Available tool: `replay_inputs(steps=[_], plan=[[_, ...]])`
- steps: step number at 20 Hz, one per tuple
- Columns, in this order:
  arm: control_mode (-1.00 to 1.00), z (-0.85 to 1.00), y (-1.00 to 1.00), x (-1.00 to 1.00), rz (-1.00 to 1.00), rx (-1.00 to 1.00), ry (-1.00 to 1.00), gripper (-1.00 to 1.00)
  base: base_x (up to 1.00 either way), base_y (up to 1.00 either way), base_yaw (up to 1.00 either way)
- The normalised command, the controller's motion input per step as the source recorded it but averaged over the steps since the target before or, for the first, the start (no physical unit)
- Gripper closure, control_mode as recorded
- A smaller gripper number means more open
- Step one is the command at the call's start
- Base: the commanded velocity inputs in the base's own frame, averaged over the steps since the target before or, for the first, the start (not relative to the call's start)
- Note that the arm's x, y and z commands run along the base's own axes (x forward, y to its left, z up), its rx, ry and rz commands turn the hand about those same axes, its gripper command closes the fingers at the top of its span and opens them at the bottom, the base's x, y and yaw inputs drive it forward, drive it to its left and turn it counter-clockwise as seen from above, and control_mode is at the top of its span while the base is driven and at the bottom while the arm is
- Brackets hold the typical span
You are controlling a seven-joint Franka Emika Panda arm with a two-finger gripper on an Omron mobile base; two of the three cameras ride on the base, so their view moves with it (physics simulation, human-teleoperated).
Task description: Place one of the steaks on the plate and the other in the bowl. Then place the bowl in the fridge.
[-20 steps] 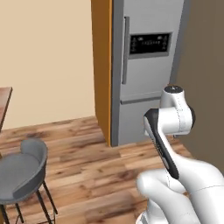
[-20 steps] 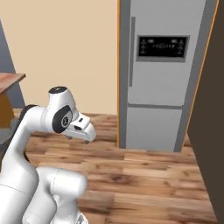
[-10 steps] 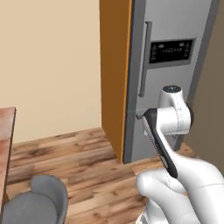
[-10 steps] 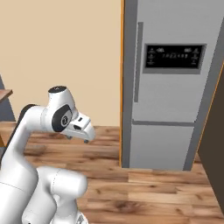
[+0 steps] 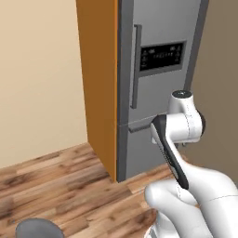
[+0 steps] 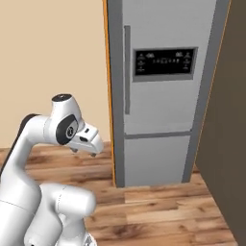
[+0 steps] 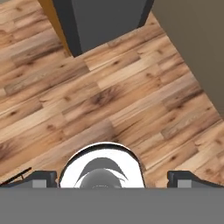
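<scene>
The tall grey fridge (image 5: 158, 93) (image 6: 163, 110) stands straight ahead with its doors shut, a dark dispenser panel (image 6: 165, 61) on the upper door and a long vertical handle (image 6: 127, 67) beside it. My arm is folded close to the base, and the gripper (image 6: 92, 144) points down at the wooden floor. In the hand view the gripper (image 7: 113, 180) is open, its fingertips (image 7: 43, 178) wide apart with nothing held, and the fridge's foot (image 7: 105, 22) lies at the top. The steaks, the plate and the bowl are out of view.
An orange cabinet panel (image 5: 97, 83) flanks the fridge's left side. A brown wall (image 6: 230, 125) closes in on its right. A grey stool seat (image 5: 37, 228) sits low at the left. Wooden floor (image 7: 122, 96) stretches before the fridge.
The whole picture has shifted, so the base has moved: the fridge is larger and more central, and the stool has slid to the lower left. The arm's pose is unchanged.
</scene>
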Motion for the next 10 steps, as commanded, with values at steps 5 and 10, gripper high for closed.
replay_inputs(steps=[5,10], plan=[[1.0,0.0,0.0,0.0,0.0,0.0,0.0,-1.0,0.91,0.02,-0.13],[1.0,0.0,0.0,0.0,0.0,0.0,0.0,-1.0,0.37,0.17,-0.05]])
